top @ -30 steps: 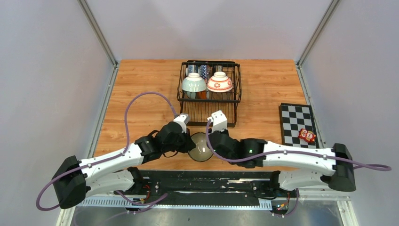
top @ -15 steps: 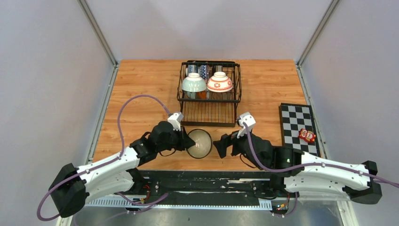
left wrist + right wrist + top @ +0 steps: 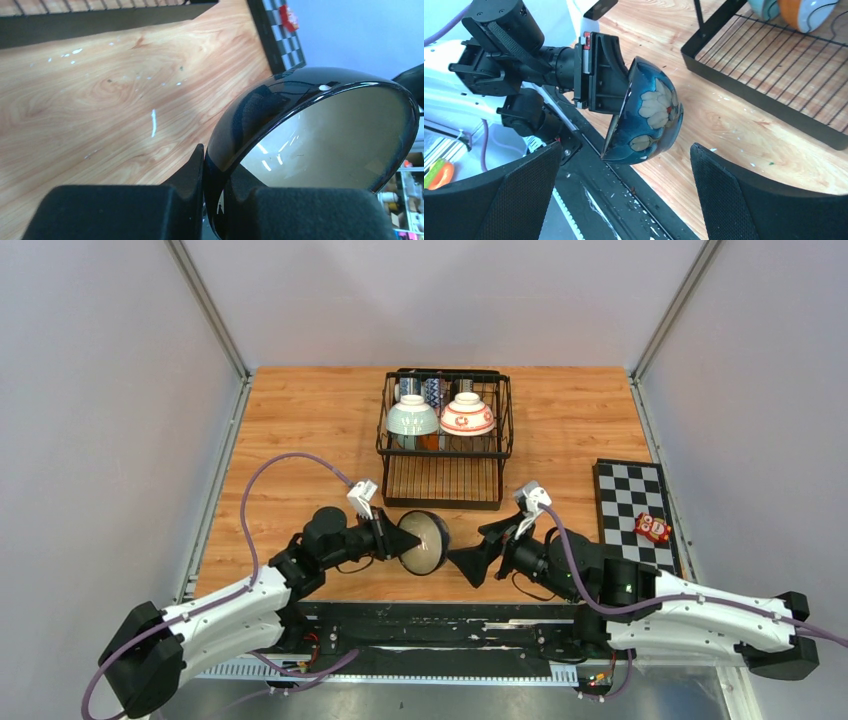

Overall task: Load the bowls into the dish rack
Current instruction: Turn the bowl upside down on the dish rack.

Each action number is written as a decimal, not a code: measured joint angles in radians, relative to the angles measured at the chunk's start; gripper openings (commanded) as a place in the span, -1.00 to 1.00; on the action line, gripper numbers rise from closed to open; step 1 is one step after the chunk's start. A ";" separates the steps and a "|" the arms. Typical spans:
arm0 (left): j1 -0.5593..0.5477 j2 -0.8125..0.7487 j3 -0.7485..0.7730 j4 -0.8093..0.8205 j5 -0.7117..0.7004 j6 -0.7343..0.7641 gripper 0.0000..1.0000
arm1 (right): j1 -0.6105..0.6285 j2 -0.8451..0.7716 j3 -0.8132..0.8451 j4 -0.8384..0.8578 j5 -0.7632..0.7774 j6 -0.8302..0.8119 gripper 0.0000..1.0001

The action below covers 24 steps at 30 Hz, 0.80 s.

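Right wrist view: left hand [image 3: 621, 85] clamps the blue floral bowl [image 3: 649, 117], right hand [image 3: 624, 192] spread wide.

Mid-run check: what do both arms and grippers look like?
Left arm and right arm: white link shells, black joints. A purple cable loops to each wrist's small white camera box. Left gripper and right gripper: black, with broad, flat, textured fingers.

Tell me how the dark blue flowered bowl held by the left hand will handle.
The bowl looks glazed and shiny, so probably slick; the left hand pinches only its rim, so it may pivot. It seems stiff ceramic, likely chippable against the dish rack wires. Set on its rounded side, it would probably roll.
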<state>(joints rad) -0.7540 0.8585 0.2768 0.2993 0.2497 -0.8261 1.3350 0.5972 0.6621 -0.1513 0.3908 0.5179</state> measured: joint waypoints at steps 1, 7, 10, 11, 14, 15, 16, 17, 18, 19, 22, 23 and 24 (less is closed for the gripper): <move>0.000 -0.008 -0.006 0.021 0.008 -0.005 -1.00 | 0.000 0.009 0.000 0.010 -0.011 0.008 1.00; 0.004 -0.059 -0.025 0.117 0.044 -0.027 -1.00 | 0.000 0.072 0.000 0.054 -0.054 0.040 1.00; 0.006 -0.083 -0.033 0.156 0.058 -0.039 -1.00 | -0.001 0.103 0.000 0.069 -0.070 0.048 1.00; 0.006 -0.090 -0.037 0.170 0.063 -0.043 -1.00 | -0.002 0.110 0.000 0.079 -0.075 0.051 1.00; 0.006 -0.104 -0.048 0.196 0.072 -0.051 -1.00 | -0.002 0.131 0.000 0.119 -0.098 0.062 1.00; 0.006 -0.107 -0.050 0.202 0.076 -0.053 -1.00 | -0.002 0.137 0.000 0.132 -0.105 0.064 1.00; 0.006 -0.109 -0.053 0.209 0.080 -0.055 -1.00 | -0.002 0.141 0.000 0.145 -0.113 0.066 1.00; 0.006 -0.109 -0.055 0.216 0.082 -0.058 -1.00 | -0.002 0.146 0.000 0.160 -0.122 0.068 1.00; 0.006 -0.109 -0.058 0.223 0.084 -0.061 -1.00 | -0.002 0.149 0.000 0.174 -0.130 0.070 1.00; 0.006 -0.109 -0.060 0.228 0.084 -0.064 -1.00 | -0.002 0.153 0.000 0.186 -0.136 0.071 1.00; 0.007 -0.109 -0.066 0.246 0.085 -0.071 -1.00 | -0.006 0.165 0.000 0.204 -0.142 0.074 1.00; 0.007 -0.109 -0.069 0.256 0.085 -0.073 -1.00 | -0.006 0.170 0.000 0.212 -0.145 0.076 1.00; 0.007 -0.109 -0.072 0.263 0.085 -0.076 -1.00 | -0.007 0.175 0.000 0.217 -0.148 0.078 1.00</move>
<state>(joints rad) -0.7471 0.7490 0.2047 0.5625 0.3344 -0.9016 1.3281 0.7719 0.6624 0.0662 0.2428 0.5957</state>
